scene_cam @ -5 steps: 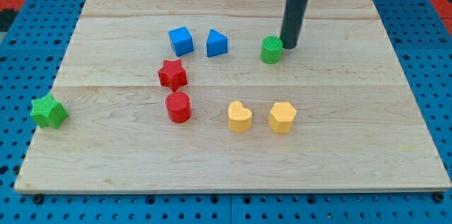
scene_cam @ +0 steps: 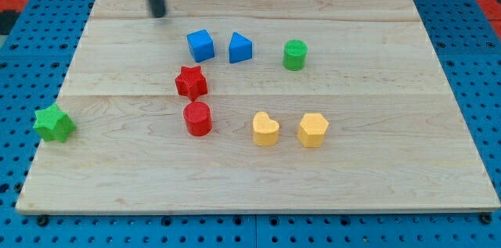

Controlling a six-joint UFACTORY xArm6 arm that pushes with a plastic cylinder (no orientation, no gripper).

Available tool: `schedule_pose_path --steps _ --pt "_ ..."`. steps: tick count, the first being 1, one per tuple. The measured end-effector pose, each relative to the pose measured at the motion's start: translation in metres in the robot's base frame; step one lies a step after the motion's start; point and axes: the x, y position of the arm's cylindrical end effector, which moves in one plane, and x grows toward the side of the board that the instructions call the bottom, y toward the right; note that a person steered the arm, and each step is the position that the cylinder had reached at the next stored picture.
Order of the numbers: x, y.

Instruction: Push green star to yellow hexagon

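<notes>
Your rod is running out of the view's top; my tip (scene_cam: 159,13) is sitting bare, touching nothing. Green star (scene_cam: 54,124) is overhanging the board's (scene_cam: 258,185) left edge, well apart from yellow hexagon (scene_cam: 313,129).

A pale wooden counter (scene_cam: 376,170) on blue pegboard (scene_cam: 16,224). Top row — blue cube (scene_cam: 200,45), blue triangular block (scene_cam: 239,48), green cylinder (scene_cam: 295,55). Below the cube: red star (scene_cam: 191,82), red cylinder (scene_cam: 197,118) — then a yellow heart (scene_cam: 265,129).
</notes>
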Motion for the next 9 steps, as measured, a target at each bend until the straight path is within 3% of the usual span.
schedule_pose_path --steps 2,3,4,5,6,7,9 --pt "0.183 -0.066" --pt "0.256 -0.040" --pt "0.293 -0.006" --pt "0.207 -0.060" --pt "0.183 -0.092" --pt "0.249 -0.093" --pt "0.300 -0.094"
